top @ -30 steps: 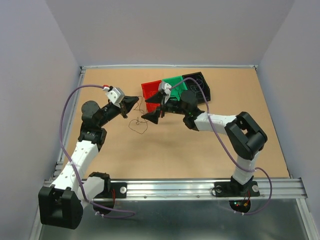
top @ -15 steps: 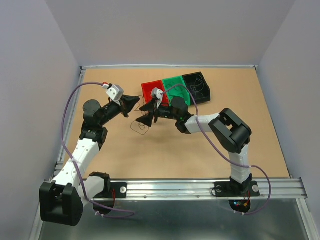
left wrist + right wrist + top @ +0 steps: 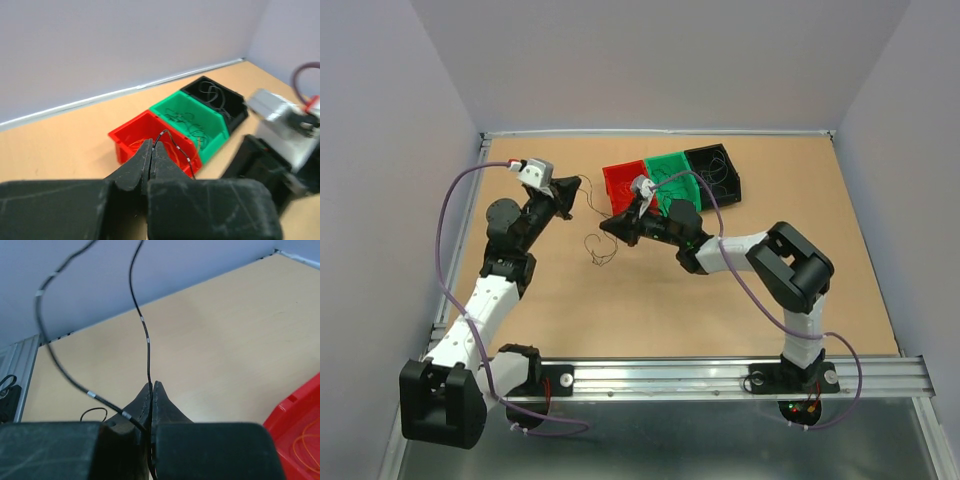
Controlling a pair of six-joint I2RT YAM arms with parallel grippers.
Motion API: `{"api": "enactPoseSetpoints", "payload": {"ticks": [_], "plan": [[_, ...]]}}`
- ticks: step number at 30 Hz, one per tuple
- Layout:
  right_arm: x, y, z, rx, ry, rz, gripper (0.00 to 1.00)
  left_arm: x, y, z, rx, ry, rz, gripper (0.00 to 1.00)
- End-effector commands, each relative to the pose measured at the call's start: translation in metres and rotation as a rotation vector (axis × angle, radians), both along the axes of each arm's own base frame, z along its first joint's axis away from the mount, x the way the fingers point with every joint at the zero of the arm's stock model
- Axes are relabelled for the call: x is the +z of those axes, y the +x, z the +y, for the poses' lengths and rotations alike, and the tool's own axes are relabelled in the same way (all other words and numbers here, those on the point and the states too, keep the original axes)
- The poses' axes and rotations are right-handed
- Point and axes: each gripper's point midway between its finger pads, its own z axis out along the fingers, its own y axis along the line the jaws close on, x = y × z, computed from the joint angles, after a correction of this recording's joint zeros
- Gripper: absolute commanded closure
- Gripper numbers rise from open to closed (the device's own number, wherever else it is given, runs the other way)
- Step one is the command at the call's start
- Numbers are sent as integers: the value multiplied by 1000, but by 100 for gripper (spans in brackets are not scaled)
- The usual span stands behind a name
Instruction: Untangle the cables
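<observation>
Pale lilac walls close in a tan table (image 3: 740, 290), seen from above with both arm bases along the bottom edge. Near the middle of that top view the cables (image 3: 599, 248) lie as a small wiry clump on the bare board, just below the red bin (image 3: 618, 180) and between the tips of the two arms. The left gripper (image 3: 577, 187) sits up and left of the clump, raised off the board. The right gripper (image 3: 607, 228) is just right of the clump, pointing toward the left of the frame.

From the left wrist, the left gripper (image 3: 151, 151) is pressed together on a black wire (image 3: 176, 145) with pale bands. The wire arches up out of the tips and falls away toward the lower right. Behind it the red bin (image 3: 125, 142), a green bin (image 3: 216, 141) and a black bin (image 3: 239, 112) stand touching in one row. The right arm's grey wrist block (image 3: 282, 125) is blurred at the right edge.

From the right wrist, the right gripper (image 3: 152, 388) is likewise closed on the black wire (image 3: 146, 335), which rises almost straight to the top edge. A second stretch curves in from the upper left and passes down beside the fingers. A corner of the red bin (image 3: 295, 410) shows at the lower right, with orange wires (image 3: 310, 440) inside.

From above the strands are too fine to trace, so both grippers may hold one and the same wire.
</observation>
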Motion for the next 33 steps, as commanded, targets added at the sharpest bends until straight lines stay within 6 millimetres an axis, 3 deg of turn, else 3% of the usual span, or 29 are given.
{"api": "enactPoseSetpoints", "payload": {"ticks": [1,5,7,8,10,12,14,16,22,25,28,33], "plan": [[30,-13,-19,-22,44,-56,100,9,28,25,171,7,-19,100],[46,-35,-25,48,59,-81,99,-8,42,18,136,82,12,100],[57,-42,-28,72,73,-92,99,-27,51,16,128,109,75,99],[69,-50,-31,93,91,-103,100,-24,55,16,128,117,78,99],[90,-55,-38,91,123,-123,100,-36,60,16,127,149,106,93],[96,-52,-45,62,130,-107,100,-39,61,16,126,171,99,83],[105,-45,-51,11,129,-100,99,-39,61,19,141,174,93,79],[102,-44,-56,-9,107,-83,100,-38,64,27,186,178,88,78],[100,-66,-62,68,65,-79,100,-41,76,51,330,198,89,78],[101,-59,-74,-13,61,-74,100,-43,81,58,376,207,96,77],[110,-53,-82,-55,83,-76,100,-47,81,53,346,212,103,76],[129,-6,-102,-259,176,35,100,-52,75,29,206,233,96,76]]}}
